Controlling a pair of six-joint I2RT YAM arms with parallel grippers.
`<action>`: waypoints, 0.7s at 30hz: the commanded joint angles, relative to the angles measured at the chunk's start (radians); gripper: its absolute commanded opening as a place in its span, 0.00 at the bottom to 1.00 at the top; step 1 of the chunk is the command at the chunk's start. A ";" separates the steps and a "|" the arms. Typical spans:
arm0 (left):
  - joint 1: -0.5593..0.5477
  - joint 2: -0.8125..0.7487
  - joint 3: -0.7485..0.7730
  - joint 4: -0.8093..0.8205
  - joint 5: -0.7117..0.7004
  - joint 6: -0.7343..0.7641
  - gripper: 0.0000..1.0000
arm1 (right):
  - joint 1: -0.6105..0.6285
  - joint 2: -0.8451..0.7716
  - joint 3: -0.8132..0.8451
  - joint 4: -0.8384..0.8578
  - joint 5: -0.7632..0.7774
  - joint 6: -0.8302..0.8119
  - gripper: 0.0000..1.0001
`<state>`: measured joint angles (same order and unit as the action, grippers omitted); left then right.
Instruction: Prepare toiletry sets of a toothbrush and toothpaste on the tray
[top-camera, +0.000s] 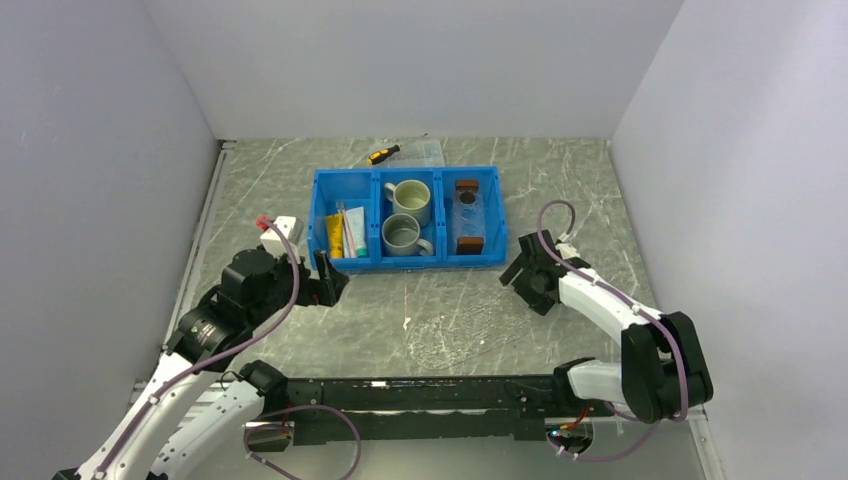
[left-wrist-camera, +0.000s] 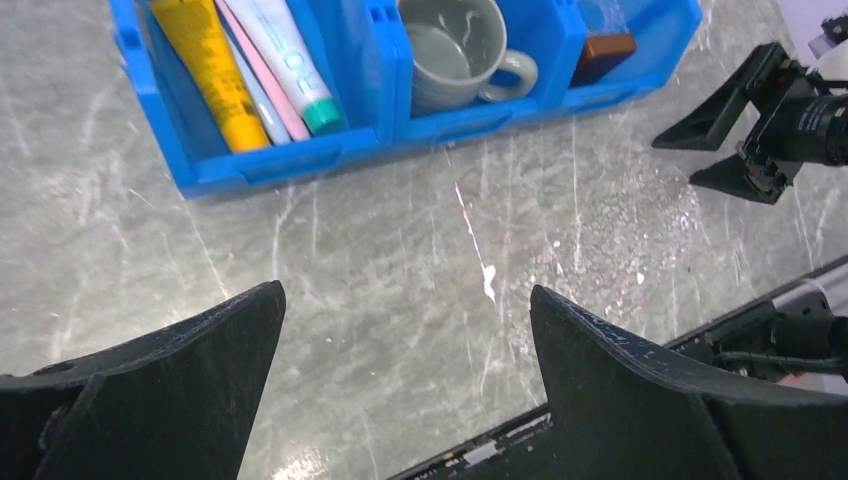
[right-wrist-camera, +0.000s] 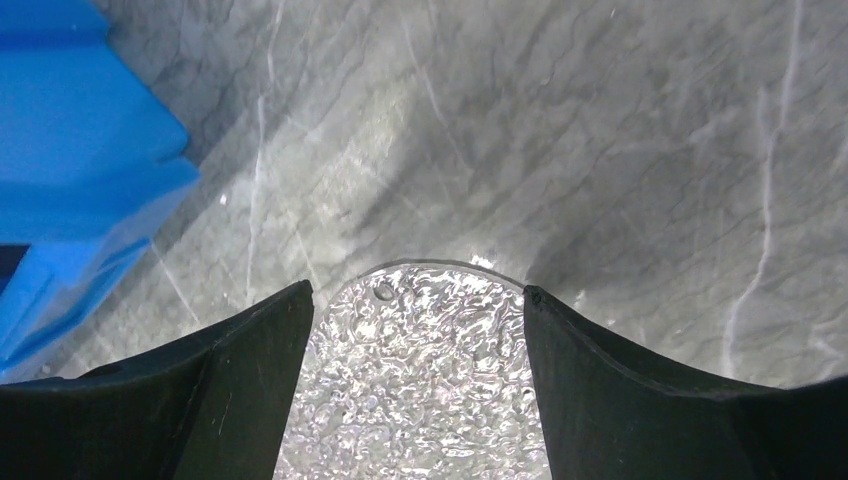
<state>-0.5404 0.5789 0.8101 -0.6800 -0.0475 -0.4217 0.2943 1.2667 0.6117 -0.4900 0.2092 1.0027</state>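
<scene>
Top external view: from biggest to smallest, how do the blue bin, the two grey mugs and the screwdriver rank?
1. Blue bin.
2. The rear mug and front mug look about alike; I would not rank them.
3. Screwdriver, thin, covers the least area.

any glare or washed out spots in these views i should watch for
Top external: evenly lit and sharp, though the clear tray nearly vanishes against the grey table. Left wrist: a white glare streak on the table, the left gripper fingers a dark silhouette. Right wrist: bright speckled glare on the table between the right gripper fingers.
</scene>
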 joint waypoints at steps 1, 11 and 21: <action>-0.002 -0.009 -0.069 -0.015 0.105 -0.086 0.99 | 0.041 -0.051 -0.027 -0.049 -0.029 0.080 0.79; -0.002 0.034 -0.275 0.152 0.368 -0.206 0.99 | 0.057 -0.190 -0.031 -0.209 0.063 -0.022 0.81; -0.005 0.143 -0.408 0.353 0.539 -0.302 0.99 | 0.058 -0.253 -0.120 -0.173 0.007 -0.044 0.83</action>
<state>-0.5404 0.6922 0.4149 -0.4610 0.3946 -0.6750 0.3481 1.0294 0.5205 -0.6922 0.2592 0.9775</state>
